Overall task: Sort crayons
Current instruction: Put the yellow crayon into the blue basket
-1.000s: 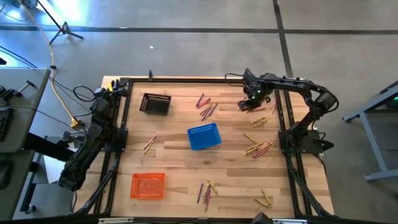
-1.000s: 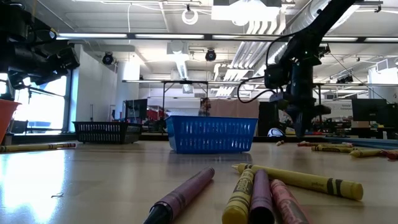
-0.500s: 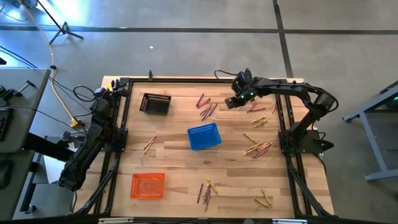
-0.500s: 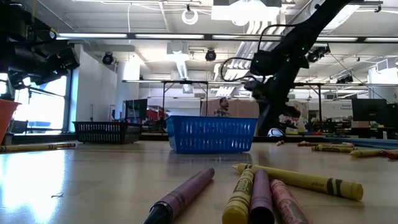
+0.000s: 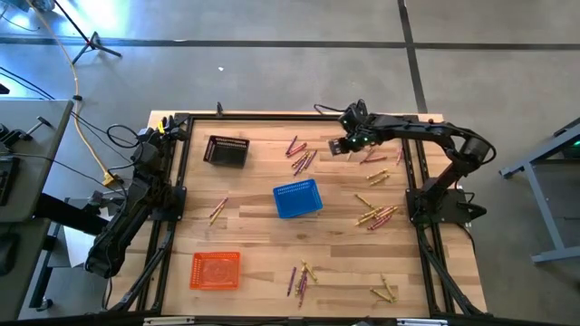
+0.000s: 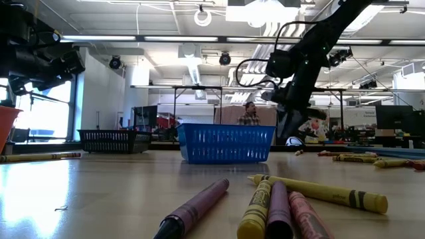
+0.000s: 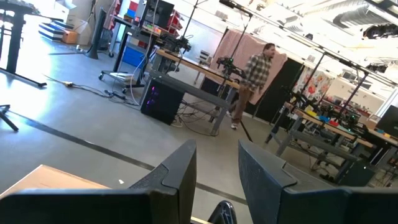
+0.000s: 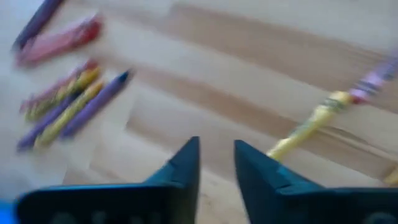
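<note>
Crayons lie scattered on the wooden table (image 5: 254, 226): a purple, yellow and red bunch (image 5: 300, 156) at the far middle, more crayons at the right (image 5: 376, 215) and some near the front edge (image 5: 299, 276). My right gripper (image 5: 337, 145) hangs open above the table just right of the far bunch (image 8: 62, 106), slanting down, with nothing between its fingers (image 8: 216, 165). A yellow crayon (image 8: 308, 129) lies on the wood beside it. My left gripper (image 7: 216, 168) is open and waits at the table's far left corner (image 5: 170, 127), pointing level into the room.
A black mesh basket (image 5: 226, 150) stands at the far left, a blue one (image 5: 297, 198) at the middle and an orange one (image 5: 216, 270) at the near left. Black frame rails (image 5: 181, 181) line both sides. A person (image 7: 252, 81) walks in the room beyond.
My right gripper has moved along the far edge toward the table's left, away from the crayons at the far right and toward the bunch at the far middle. It has tipped from pointing straight down to a slant.
</note>
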`<state>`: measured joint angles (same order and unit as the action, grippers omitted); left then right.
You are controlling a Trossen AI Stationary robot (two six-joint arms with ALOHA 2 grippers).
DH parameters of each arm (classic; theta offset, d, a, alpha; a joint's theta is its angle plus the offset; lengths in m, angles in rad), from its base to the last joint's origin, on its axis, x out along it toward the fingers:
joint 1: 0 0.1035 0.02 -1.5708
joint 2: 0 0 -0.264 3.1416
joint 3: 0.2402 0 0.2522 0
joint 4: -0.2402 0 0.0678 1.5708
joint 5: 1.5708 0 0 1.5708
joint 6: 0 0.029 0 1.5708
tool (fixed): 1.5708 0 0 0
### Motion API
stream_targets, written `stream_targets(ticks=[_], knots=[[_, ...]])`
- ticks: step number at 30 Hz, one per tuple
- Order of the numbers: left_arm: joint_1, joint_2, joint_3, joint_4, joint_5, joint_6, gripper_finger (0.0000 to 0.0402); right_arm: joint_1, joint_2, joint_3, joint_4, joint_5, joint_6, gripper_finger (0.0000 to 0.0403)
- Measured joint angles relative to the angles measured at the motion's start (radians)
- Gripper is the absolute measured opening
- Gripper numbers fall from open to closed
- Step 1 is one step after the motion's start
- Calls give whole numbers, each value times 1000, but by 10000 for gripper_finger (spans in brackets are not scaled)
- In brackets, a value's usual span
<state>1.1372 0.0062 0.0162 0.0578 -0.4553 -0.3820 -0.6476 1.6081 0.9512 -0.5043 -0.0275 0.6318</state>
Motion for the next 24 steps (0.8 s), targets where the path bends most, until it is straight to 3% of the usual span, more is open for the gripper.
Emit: stream_targets(ticks=[4,8,15,24], knots=[[0,0,0,0,0,0,104,0,0,0,-12,22,165,181],[0,0,0,0,0,0,104,0,0,0,-17,27,297,212],[0,0,0,0,0,0,104,0,3,0,-76,64,441,196],[0,0,0,0,0,0,104,2,69,0,-73,76,487,159]])
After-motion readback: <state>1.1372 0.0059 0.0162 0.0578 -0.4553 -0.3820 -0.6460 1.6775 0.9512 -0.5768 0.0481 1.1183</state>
